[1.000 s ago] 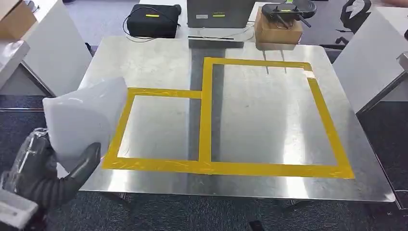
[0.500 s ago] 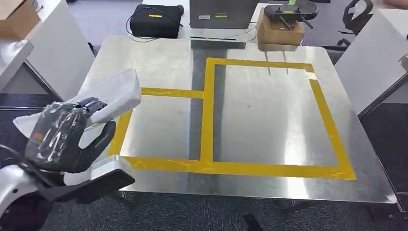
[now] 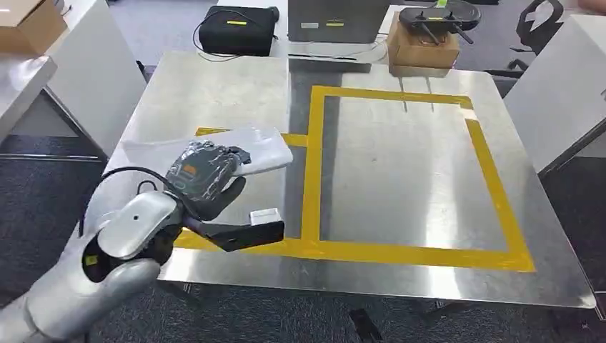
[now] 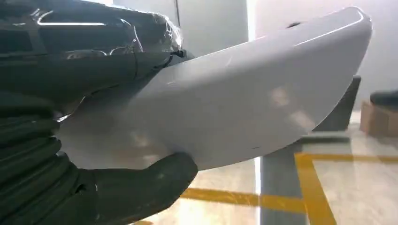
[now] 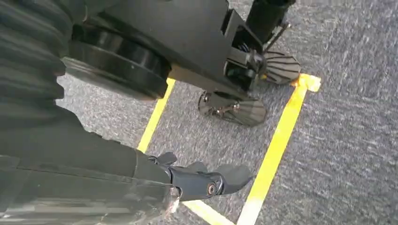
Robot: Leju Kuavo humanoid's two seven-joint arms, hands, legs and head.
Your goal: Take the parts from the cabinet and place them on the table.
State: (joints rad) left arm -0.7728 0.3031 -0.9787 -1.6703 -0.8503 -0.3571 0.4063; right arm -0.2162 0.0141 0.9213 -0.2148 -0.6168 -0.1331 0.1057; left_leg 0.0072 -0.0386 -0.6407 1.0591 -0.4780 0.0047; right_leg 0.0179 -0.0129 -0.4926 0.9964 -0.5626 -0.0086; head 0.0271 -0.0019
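Left hand (image 3: 204,175) gripping white part (image 3: 254,146) — over table (image 3: 400,186)

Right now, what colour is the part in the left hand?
White, glossy part; clearest in the left wrist view.

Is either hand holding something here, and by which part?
The left hand holds the white part by one end. The right hand holds nothing.

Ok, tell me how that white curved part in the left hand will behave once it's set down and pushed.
The white part looks rigid: it keeps its curved shape while the left hand grips one end. Its glossy surface suggests it could slide easily on the metal table. With that bowed form, it may rock rather than sit flat.
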